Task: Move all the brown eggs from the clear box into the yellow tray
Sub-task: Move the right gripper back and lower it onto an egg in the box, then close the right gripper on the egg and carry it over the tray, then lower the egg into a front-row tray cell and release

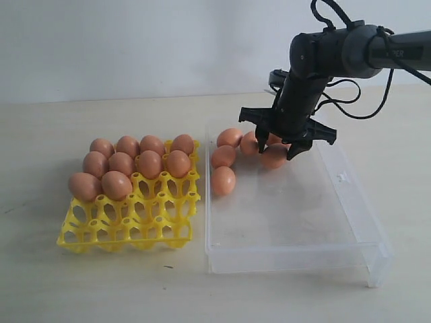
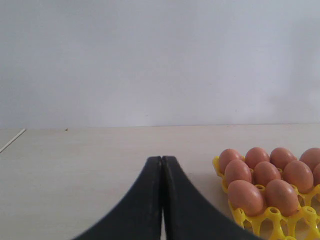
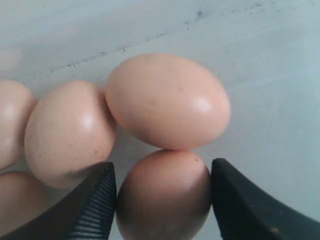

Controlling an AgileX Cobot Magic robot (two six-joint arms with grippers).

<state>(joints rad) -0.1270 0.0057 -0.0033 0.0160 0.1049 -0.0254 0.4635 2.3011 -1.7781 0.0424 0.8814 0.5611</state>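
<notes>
Egg in box, squarely between fingers of open right gripper, long axis along them, toward bench's far edge.

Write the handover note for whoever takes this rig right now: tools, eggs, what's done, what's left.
Left tool: shut, empty, near the yellow tray.
Right tool: down in the clear box, jaws on either side of one egg; it is not clear whether they grip it yet.
Done: ten brown eggs sit in the tray, filling its two back rows and two cups of the third.
Left: at least five boxed eggs clustered at the box's far end, counting the bracketed one. The tray's front cups are free.
</notes>
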